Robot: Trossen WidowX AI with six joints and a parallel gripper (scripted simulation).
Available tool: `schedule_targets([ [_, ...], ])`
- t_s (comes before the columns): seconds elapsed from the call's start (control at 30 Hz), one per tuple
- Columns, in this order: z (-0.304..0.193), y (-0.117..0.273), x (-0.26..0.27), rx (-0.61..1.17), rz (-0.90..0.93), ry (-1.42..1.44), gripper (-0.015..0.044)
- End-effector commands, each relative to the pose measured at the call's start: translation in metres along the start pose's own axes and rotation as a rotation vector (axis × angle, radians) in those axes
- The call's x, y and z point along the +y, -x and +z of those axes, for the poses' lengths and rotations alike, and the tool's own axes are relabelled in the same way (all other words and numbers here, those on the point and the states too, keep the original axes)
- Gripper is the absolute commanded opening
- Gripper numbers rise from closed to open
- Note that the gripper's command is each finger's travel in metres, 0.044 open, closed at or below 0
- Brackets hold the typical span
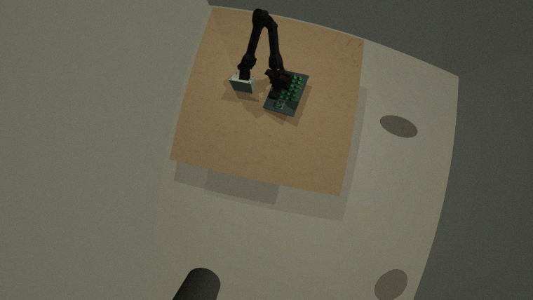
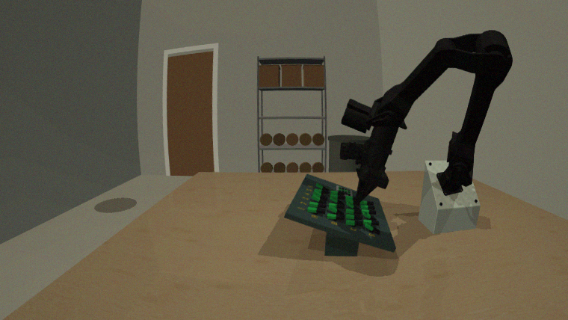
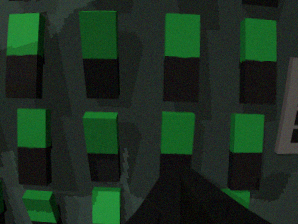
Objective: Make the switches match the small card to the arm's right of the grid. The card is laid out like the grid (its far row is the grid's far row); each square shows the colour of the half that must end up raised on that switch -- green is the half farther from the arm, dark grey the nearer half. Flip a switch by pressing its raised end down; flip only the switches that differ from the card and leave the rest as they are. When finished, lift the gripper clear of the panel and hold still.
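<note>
The dark panel (image 1: 289, 111) (image 2: 383, 240) (image 3: 142, 95) is tilted on a block and bears a grid of green and dark rocker switches. The card (image 1: 280, 104) (image 2: 344, 190) (image 3: 285, 135) lies on the panel beside the grid; its squares are too small to read, and the wrist view cuts it off. My gripper (image 2: 357, 198) (image 3: 176, 173) is shut and empty. Its tips are at the near dark half of one switch (image 3: 177, 132), whose green half shows; I cannot tell whether they touch. The fingers partly hide the row of switches nearer the arm.
The panel stands on the wooden table (image 1: 238, 130) (image 2: 198, 254). The arm's pale base block (image 1: 242, 87) (image 2: 457, 218) is near the panel. A shelf (image 2: 291, 117) and a door (image 2: 190, 115) are in the background.
</note>
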State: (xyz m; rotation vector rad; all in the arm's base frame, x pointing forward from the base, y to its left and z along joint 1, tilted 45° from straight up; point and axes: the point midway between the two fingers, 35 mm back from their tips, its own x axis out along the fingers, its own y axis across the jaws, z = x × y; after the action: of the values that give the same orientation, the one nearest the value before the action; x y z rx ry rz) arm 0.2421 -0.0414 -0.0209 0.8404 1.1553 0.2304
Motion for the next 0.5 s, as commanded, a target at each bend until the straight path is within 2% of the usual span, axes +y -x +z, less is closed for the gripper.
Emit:
schedule_targets([
  [0.0,0.000,-0.001,0.000,-0.001,0.002,-0.003,0.0000],
  [0.23,0.001,0.001,0.000,0.000,-0.001,0.001,0.0000],
  [0.4,0.004,0.055,-0.002,0.023,-0.004,-0.003,0.0000],
  [0.47,0.003,0.064,-0.001,0.026,-0.001,-0.003,0.0000],
])
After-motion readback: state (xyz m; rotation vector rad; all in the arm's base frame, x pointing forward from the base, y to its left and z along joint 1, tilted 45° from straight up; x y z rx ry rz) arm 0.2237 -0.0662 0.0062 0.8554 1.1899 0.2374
